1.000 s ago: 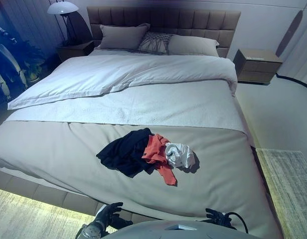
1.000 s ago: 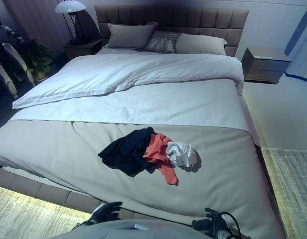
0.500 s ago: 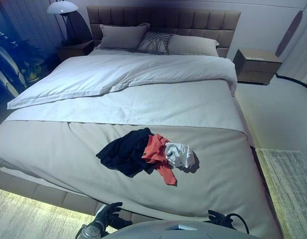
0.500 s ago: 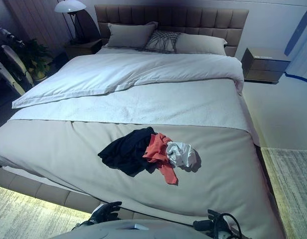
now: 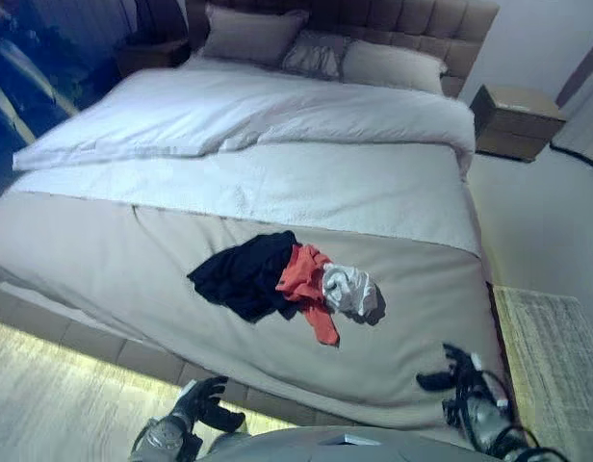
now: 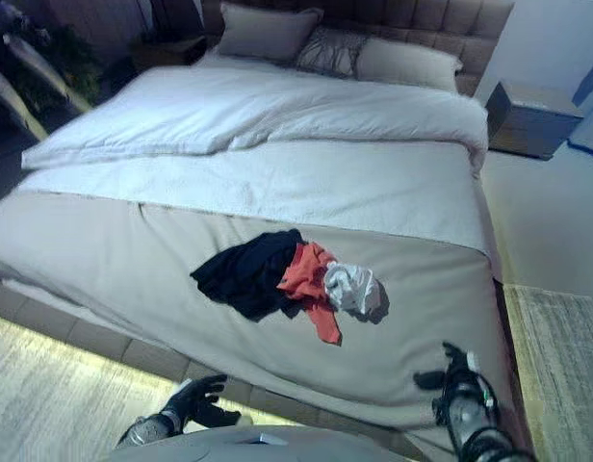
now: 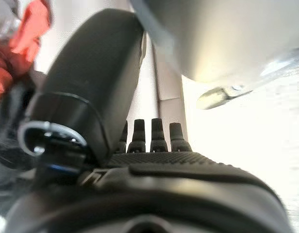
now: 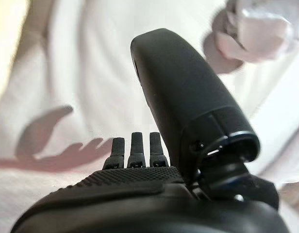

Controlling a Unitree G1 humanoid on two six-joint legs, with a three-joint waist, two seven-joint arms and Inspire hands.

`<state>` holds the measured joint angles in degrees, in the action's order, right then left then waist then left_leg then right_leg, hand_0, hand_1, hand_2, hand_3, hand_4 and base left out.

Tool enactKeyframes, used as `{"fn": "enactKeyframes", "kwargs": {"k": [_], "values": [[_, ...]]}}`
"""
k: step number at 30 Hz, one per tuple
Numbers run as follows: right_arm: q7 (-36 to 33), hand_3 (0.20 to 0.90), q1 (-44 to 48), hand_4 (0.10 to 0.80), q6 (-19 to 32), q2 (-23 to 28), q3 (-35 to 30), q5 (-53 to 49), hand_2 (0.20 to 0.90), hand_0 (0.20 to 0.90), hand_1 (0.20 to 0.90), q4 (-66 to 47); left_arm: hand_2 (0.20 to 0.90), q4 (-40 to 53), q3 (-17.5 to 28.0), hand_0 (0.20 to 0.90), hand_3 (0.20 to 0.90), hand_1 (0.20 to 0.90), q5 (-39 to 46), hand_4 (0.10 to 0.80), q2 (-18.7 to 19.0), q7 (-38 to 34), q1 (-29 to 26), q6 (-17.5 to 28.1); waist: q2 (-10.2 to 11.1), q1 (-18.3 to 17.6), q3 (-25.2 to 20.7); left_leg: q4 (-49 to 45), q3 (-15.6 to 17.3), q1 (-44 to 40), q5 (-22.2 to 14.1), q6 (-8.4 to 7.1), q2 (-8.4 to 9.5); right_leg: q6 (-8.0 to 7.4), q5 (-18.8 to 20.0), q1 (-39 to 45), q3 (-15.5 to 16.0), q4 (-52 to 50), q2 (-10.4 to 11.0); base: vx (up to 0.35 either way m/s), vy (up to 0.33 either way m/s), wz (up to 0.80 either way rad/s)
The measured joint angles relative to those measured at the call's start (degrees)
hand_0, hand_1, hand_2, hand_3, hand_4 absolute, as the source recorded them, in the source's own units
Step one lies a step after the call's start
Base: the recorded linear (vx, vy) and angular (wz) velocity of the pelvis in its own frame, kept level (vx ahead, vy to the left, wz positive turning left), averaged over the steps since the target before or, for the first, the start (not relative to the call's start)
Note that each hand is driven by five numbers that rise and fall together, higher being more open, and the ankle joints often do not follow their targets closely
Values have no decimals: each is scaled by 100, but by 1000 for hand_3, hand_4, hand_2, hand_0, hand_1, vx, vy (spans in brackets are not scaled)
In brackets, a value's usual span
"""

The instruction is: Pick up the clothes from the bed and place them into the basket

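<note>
A pile of clothes lies on the beige bed cover near the foot of the bed: a black garment, a red garment and a crumpled white one. My left hand hangs below the bed's front edge, its fingers straight and holding nothing. The right hand hovers over the bed's near right corner, to the right of the pile and apart from it, also open and empty. The red garment shows past the left hand, the white one past the right. No basket is in view.
A white duvet and pillows cover the bed's far half. A nightstand stands at the far right. A pale rug lies to the right of the bed, another, lit, at the lower left.
The camera has tipped down and shifted. My right hand has risen from the bottom edge to above the bed's near right corner. The clothes lie as before.
</note>
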<state>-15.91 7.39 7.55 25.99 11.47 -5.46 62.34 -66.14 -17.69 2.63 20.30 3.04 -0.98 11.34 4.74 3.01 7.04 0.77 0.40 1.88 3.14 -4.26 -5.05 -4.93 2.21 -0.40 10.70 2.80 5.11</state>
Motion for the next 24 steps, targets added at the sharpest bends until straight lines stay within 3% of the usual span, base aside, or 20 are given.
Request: {"fn": "enactKeyframes", "kwargs": {"k": [3,8,15,22,24], "values": [[-18,900,931,800,116,471,49,10,900,900,900,-21,900,7,5,900,900,900,81,800,349,-30,-543,-11,23,25,714,-677,-15,774,-17,3,-31,35,25,-438,292,-356,0,-112,-76,51],[233,900,1889,800,352,946,244,111,900,900,900,-315,900,56,6,900,900,900,209,800,524,-50,-586,-124,-150,358,1355,-972,-115,1177,-55,-39,-67,21,-24,-764,402,-629,-7,-45,-70,11],[525,900,2618,800,374,1031,607,152,900,900,900,-137,900,242,9,900,900,900,409,800,668,-26,-539,-146,-200,785,1833,-1207,-263,1562,-29,-8,25,73,-140,-1162,511,-1086,134,-17,-55,12],[498,900,3462,800,116,1400,861,413,900,900,900,235,900,624,13,900,900,900,603,800,776,110,-669,-104,-395,939,2150,-1388,-364,1993,33,0,157,89,-194,-1646,578,-1528,317,7,-22,9],[485,900,3662,800,-10,1491,991,546,900,900,900,304,900,687,7,900,900,900,664,800,784,129,-668,-105,-453,947,2196,-1535,-380,2111,-51,-14,205,104,-389,-1818,562,-1819,400,1,6,8]]}}
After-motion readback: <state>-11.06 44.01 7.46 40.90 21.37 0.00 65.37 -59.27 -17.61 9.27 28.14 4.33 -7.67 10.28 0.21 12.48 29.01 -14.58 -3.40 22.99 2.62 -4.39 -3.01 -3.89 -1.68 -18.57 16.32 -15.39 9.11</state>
